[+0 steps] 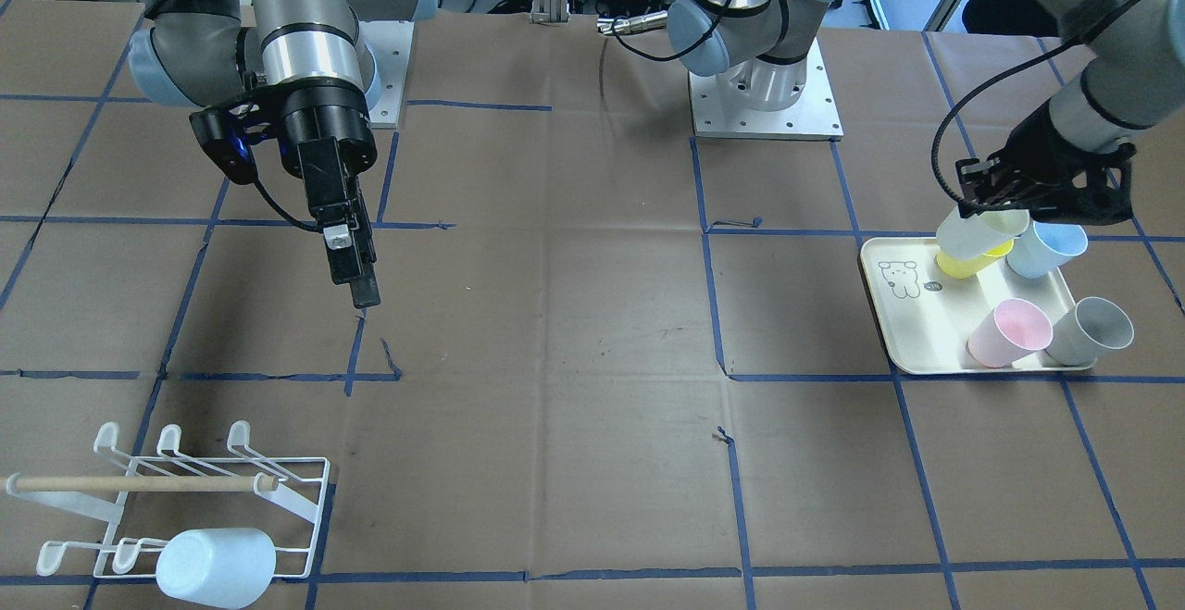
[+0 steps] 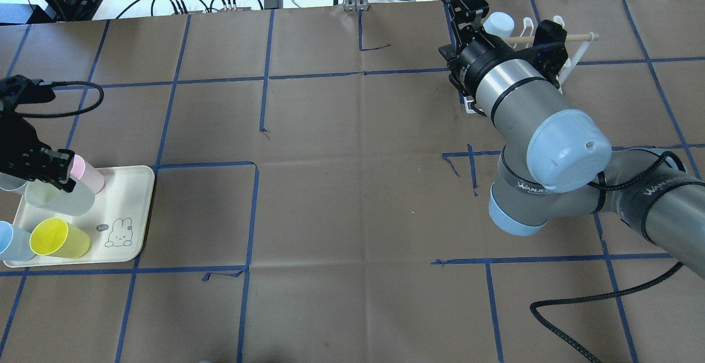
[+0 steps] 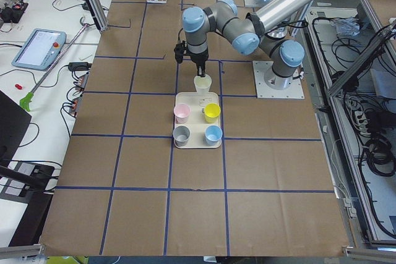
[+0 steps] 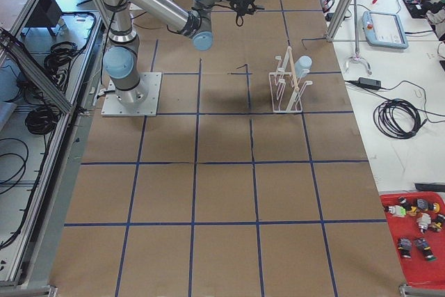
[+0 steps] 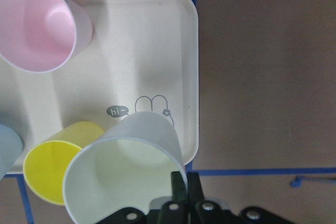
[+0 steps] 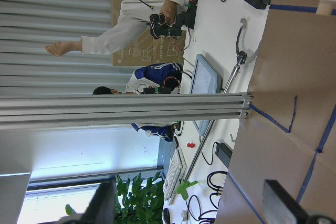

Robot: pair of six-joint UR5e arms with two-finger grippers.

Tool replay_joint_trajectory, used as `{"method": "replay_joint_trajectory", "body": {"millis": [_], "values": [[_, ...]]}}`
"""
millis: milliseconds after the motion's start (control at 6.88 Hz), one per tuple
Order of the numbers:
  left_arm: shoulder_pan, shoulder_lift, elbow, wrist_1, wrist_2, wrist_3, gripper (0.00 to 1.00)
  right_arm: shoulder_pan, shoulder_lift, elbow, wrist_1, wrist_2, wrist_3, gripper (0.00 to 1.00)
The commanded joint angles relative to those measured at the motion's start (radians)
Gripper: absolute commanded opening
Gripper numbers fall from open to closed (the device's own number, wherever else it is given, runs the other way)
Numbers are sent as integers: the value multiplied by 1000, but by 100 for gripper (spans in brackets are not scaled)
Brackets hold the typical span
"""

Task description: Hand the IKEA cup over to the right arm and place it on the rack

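At the near left of the counter (image 2: 352, 187), the left tool (image 1: 974, 209) is pinching the rim of the pale green IKEA cup (image 1: 981, 232) and holding it tilted above the cream tray (image 1: 926, 337). A yellow cup (image 1: 967, 265), a blue cup (image 1: 1046, 249), a pink cup (image 1: 1009, 332) and a grey cup (image 1: 1092, 330) are standing on that tray. Farther right, the right tool (image 1: 356, 272) is hanging over the counter with its fingers spread and nothing between them. At the far right, the rack (image 1: 69, 497) is carrying a pale blue cup (image 1: 216, 566).
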Motion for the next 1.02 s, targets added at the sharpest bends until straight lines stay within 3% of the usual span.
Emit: {"method": "replay_joint_trajectory", "body": {"millis": [0,291,436,872], "values": [[-28,-70,256,-215,0,-12,0,1,-8,-1,4,0,0,100],[-81,-163,321,-166,-75,5,0,0,4,-1,1,0,0,100],[-124,-179,323,-33,-159,20,0,0,1,-3,2,0,0,100],[-168,-168,283,141,-663,22,0,1,1,0,7,-3,0,100]]}}
